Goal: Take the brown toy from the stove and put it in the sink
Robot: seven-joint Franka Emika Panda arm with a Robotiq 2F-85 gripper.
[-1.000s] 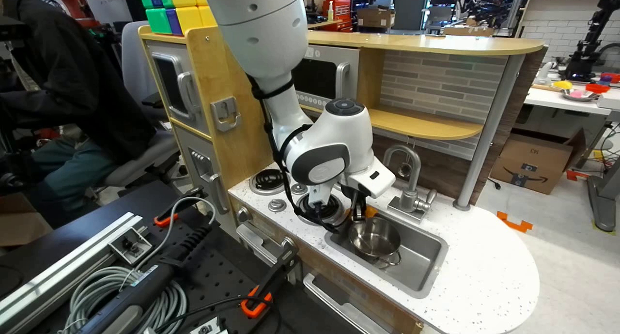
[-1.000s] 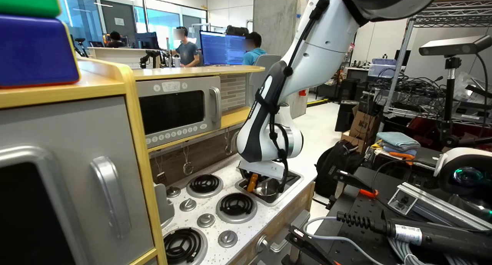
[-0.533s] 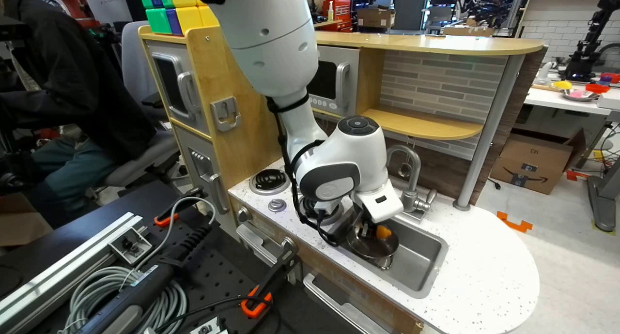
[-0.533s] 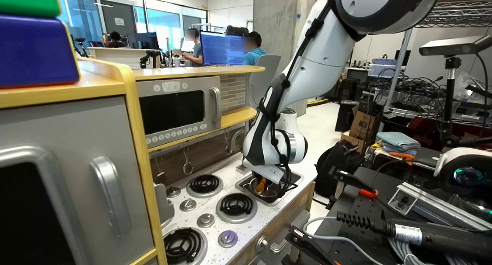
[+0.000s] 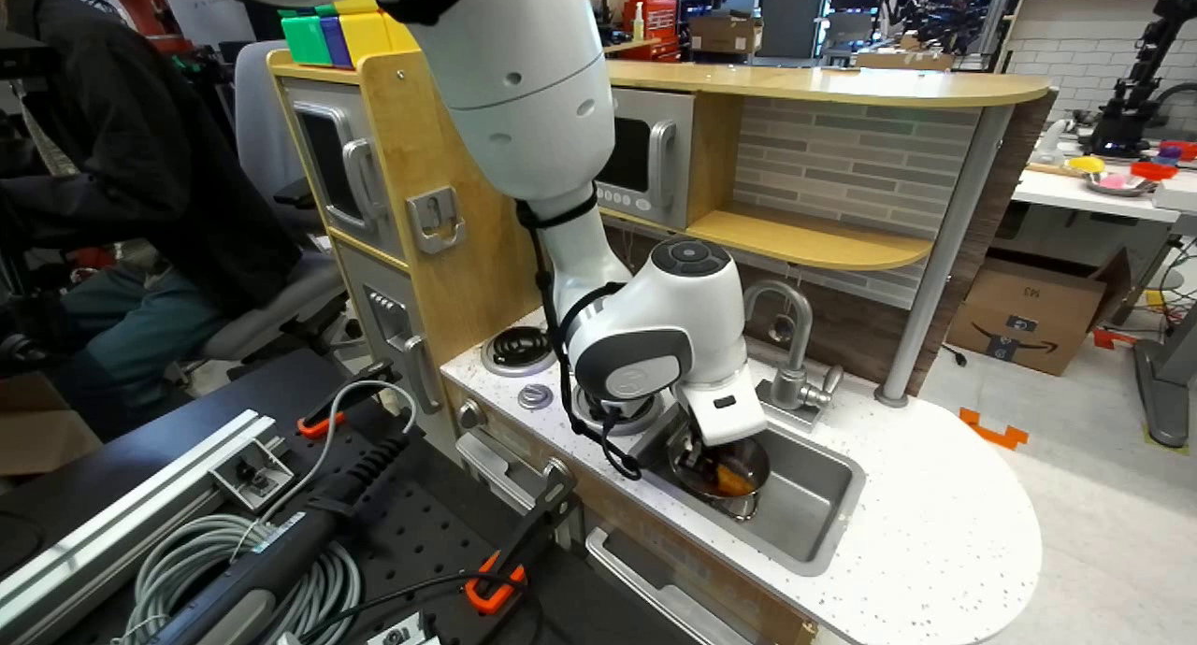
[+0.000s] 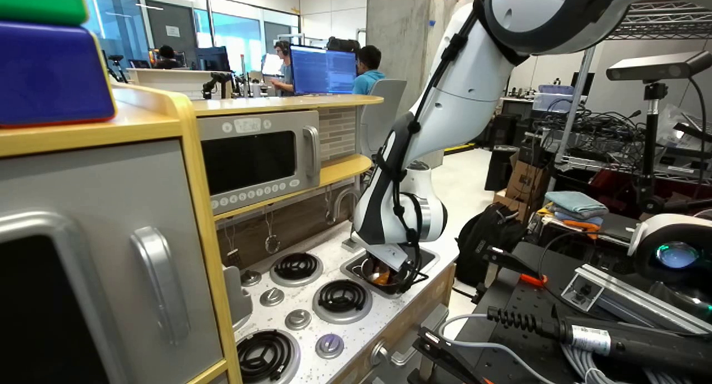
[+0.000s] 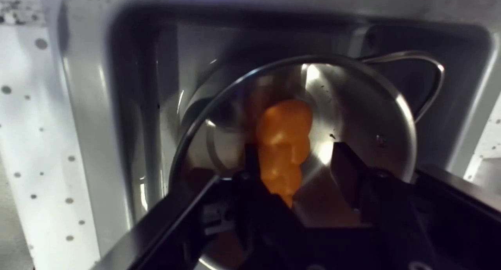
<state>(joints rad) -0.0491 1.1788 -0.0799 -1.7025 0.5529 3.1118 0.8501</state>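
The toy, an orange-brown lumpy piece (image 7: 283, 144), lies inside a shiny metal pot (image 7: 409, 117). The pot stands in the silver sink (image 5: 818, 495). The toy also shows in both exterior views (image 5: 734, 481) (image 6: 380, 277). My gripper (image 7: 296, 144) is open above the pot, one dark finger on each side of the toy. A wide gap shows between the toy and the right-hand finger; the left-hand finger overlaps its edge, and I cannot tell whether they touch. The toy's lower end is hidden behind that finger. The stove (image 6: 305, 303) has bare black burners.
A curved silver faucet (image 5: 795, 336) rises behind the sink. The pot's wire handle (image 7: 440, 72) sticks out inside the basin. A wooden shelf (image 5: 814, 238) and the microwave (image 6: 256, 156) stand above the counter. A black work table (image 5: 411, 533) with cables and clamps lies in front.
My arm has moved from the sink's stove-side edge to over the pot, and lowered. The toy has moved with it and now lies down in the pot between the opened fingers.
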